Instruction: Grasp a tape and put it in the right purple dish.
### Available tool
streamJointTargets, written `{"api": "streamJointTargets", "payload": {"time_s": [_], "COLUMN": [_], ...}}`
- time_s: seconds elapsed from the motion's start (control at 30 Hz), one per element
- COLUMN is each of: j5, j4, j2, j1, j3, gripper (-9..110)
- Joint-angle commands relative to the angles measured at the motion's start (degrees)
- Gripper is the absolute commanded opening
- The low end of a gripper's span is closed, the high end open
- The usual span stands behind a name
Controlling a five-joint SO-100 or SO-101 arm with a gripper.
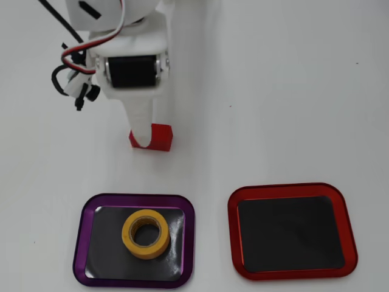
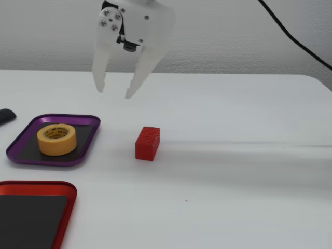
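Yellow tape (image 1: 146,233) lies flat, hollow core facing up, inside the purple dish (image 1: 85,214), resting on its dark inner surface. In the overhead view it sits abt mid-dish, slightly toward the right half; in the fixed view (image 2: 56,139) it's nr the dish centre too, clear of the purple rim (image 2: 83,154). Nothing else in that dish.

Red-rimmed tray (image 1: 290,191) sits beside the purple one, to its right in the overhead view w/ a gap of bare table between; in the fixed view only its corner (image 2: 62,185) shows at bottom left, nearer the camera than the purple dish. Inner surface dark, nothing in it.

Red block (image 1: 159,137) stands on the table, above the purple dish in the overhead view & apart from it; in the fixed view (image 2: 148,143) it's just right of the dish.

Gripper (image 2: 113,92) hangs well above the table in the fixed view, white fingers spread apart, tips pointing down, nothing between them. In the overhead view one white finger (image 1: 143,125) overlaps the block's left part, but the fixed view shows it raised off the table, not touching the block. Black cables (image 1: 64,79) loop at the arm's left side. White tabletop (image 1: 292,91).
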Motion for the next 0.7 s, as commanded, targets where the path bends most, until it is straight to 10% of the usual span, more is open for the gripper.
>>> {"api": "streamJointTargets", "payload": {"time_s": [0.0, 0.67], "j5": [0.8, 10.0], "j4": [8.3, 3.0], "j2": [7.6, 59.8], "j1": [-0.1, -0.2], "j3": [-4.3, 52.1], "gripper": [11, 11]}}
